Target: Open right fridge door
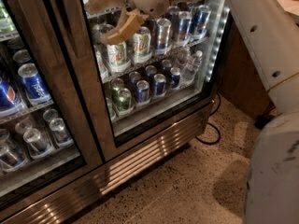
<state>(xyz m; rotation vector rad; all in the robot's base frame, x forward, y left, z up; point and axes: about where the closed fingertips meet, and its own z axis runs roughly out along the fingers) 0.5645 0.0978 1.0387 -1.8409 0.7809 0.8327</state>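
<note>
Past the robot base (273, 171) and speckled floor: right fridge door (91, 111) shut, flush with the Pepsi door (28, 85). Higher up: gripper (97, 22) by its left stile, fingers spread wide, gripping nothing. Left to do: grab handle, pull.

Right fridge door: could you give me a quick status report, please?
Gripper open, high before the glass. Right fridge door shut. Black cable on floor beside it.

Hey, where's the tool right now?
In the camera view, the tool is at top centre, fingers spread, in front of the upper-left glass of the right fridge door, level with the top-shelf cans.
</note>
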